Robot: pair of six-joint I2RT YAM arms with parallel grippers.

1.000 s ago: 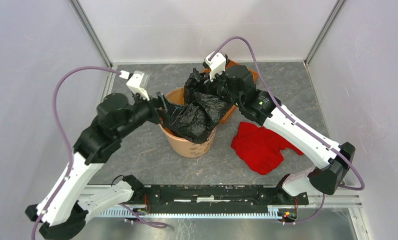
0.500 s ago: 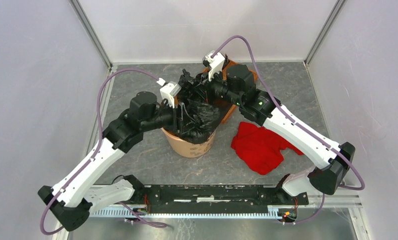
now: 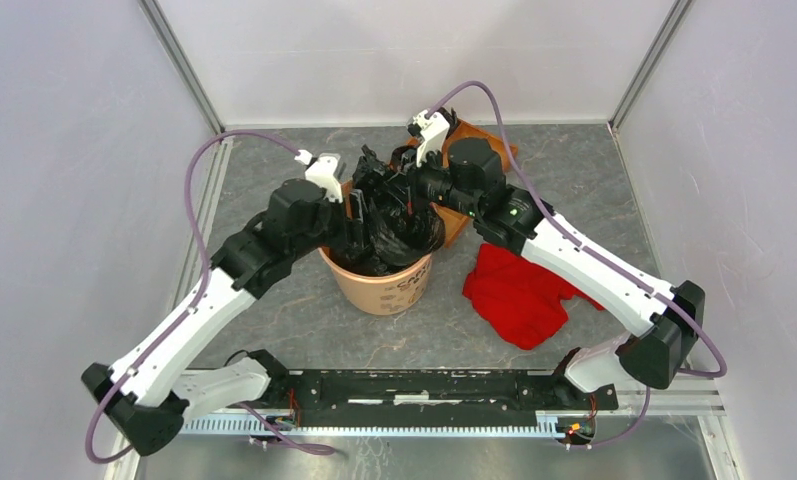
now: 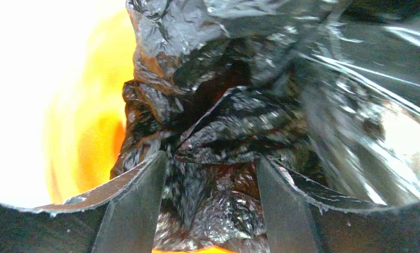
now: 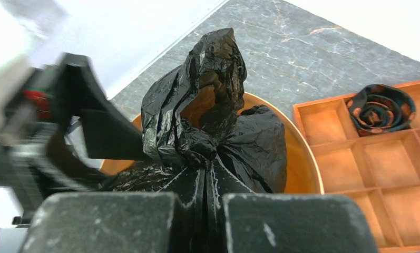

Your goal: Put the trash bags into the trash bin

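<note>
The trash bags [image 3: 392,228] are seen stuffed into the mouth of the trash bin [image 3: 382,290], which stands upright on the counter [image 3: 274,300], with a peak of film raised above the rim. The right jaws are pressed together on a gather of that film. The left jaws are spread inside the bin with crumpled film between them; whether it is squeezed cannot be told. A red cloth [image 3: 519,290] lies near the bin.
</note>
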